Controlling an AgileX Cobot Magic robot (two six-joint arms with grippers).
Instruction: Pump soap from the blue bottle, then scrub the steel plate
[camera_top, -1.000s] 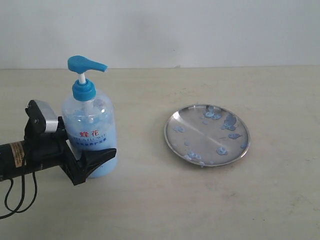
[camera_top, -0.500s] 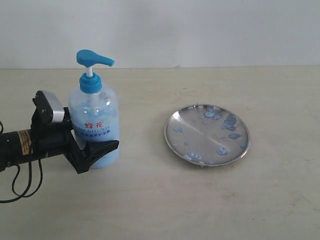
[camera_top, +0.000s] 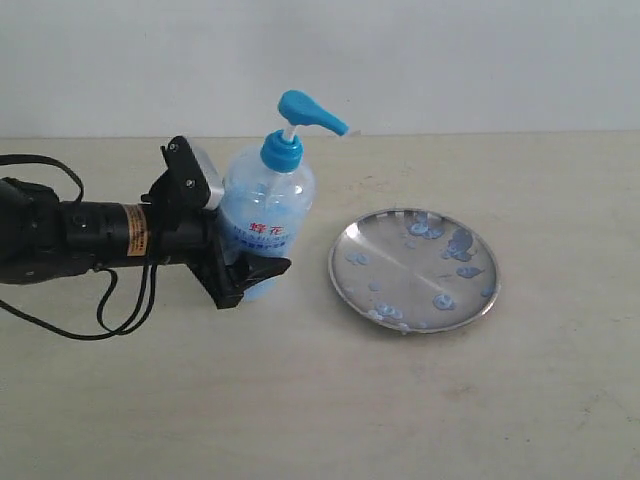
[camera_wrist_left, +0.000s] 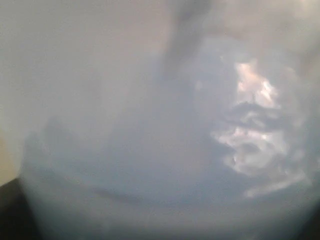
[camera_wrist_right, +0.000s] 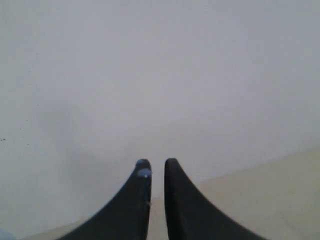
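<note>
1. The counter (camera_top: 320, 410) bore the steel plate (camera_top: 395, 265), which lay flat just beyond the fingertips of the left gripper (camera_top: 258, 268) and apart from them.
2. The blue bottle (camera_top: 268, 210) was held in that gripper, its long axis tilted so that the pump head (camera_top: 312, 110) leaned toward the plate. Whether its base was clear of the counter could not be told.
3. The left gripper was clamped around the bottle's lower body.
4. The right gripper (camera_wrist_right: 154, 172) was nearly closed on nothing and absent from the exterior view, so the left arm was judged nearer.
5. Soap (camera_top: 460, 243) was dotted across the plate as bluish blobs.
</note>
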